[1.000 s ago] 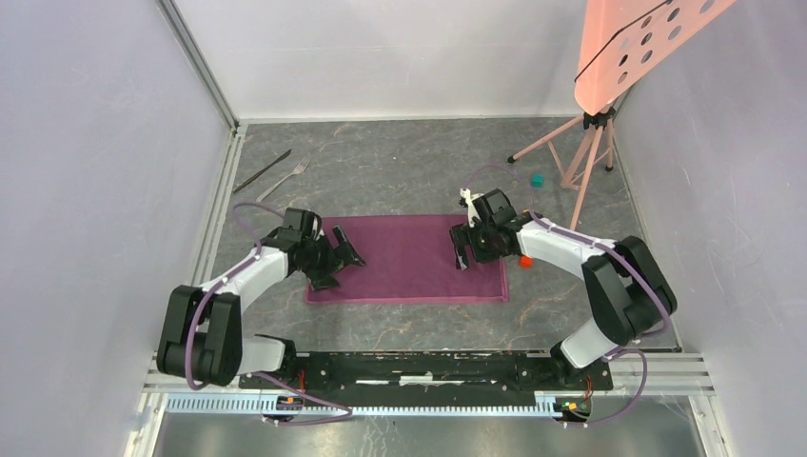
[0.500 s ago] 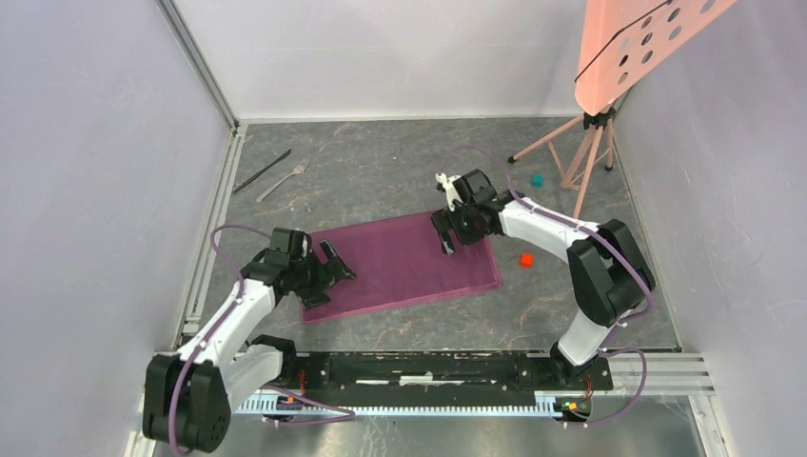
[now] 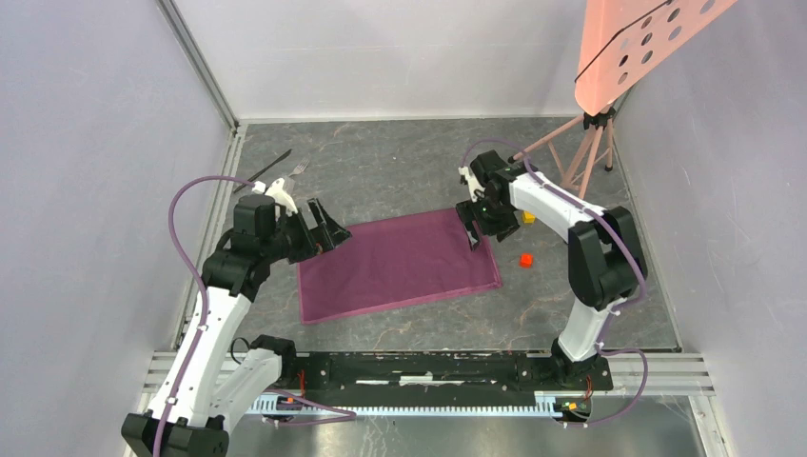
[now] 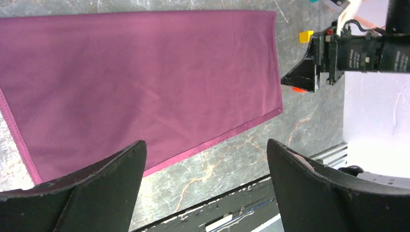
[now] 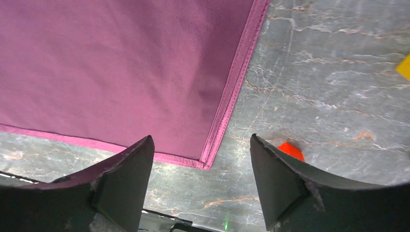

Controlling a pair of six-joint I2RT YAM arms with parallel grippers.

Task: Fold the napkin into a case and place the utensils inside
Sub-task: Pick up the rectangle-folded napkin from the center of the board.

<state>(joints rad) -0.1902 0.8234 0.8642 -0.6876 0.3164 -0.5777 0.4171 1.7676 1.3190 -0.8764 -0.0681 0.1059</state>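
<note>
The left tool [image 3: 322, 227] and right tool [image 3: 473, 234] both tilt downward, jaws spread wide apart, with nothing gripped between either pair.

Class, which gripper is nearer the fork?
Left. The left gripper hovers just nearer the bases than the fork, by the far left corner of the napkin; the right gripper is across at its right edge.

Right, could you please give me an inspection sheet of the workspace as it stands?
Surface: grey marbled table; spills: nothing seen.
Job's things: napkin flat, askew, folded in half; fork and knife far left, off the cloth.
Clutter: red cube, yellow cube right of the napkin.
Grippers: left gripper and right gripper open, empty, over the napkin's ends.
Cables: purple cables loop along both arms.
Surroundings: pale walls; tripod with pink perforated panel.
</note>
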